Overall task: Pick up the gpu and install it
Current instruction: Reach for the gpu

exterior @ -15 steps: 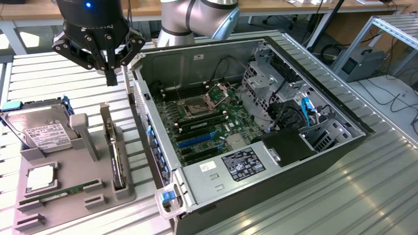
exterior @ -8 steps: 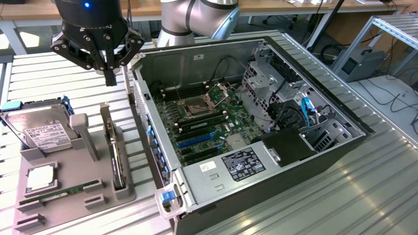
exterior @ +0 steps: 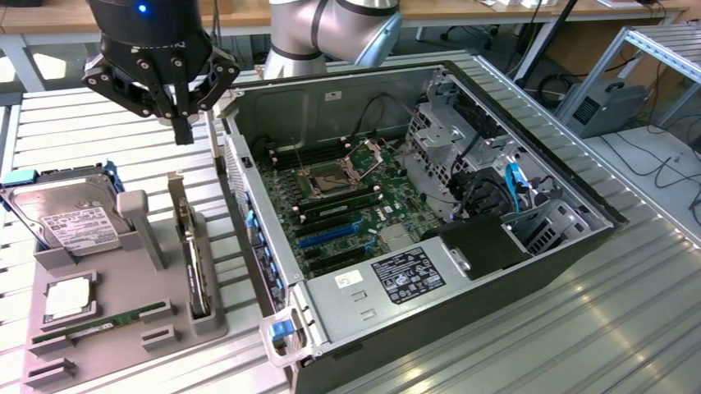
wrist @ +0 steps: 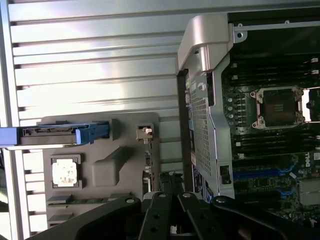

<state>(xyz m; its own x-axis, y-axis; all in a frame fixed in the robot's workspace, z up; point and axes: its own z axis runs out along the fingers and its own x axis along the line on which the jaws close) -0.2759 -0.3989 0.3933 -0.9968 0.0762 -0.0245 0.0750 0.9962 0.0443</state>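
Observation:
The gpu stands on its long edge in a slot of the grey holder tray, on the exterior view's left beside the open computer case. Its silver bracket end appears in the wrist view. My gripper hangs in the air above the tray's far end, higher than the gpu and apart from it. Its black fingers are pressed together, shut with nothing between them. Inside the case, the motherboard lies exposed, with blue expansion slots toward the near side.
The tray also carries a silver hard drive with a white label, a square processor and a narrow green RAM stick. The case's raised side wall stands between tray and motherboard. A ribbed metal table lies underneath.

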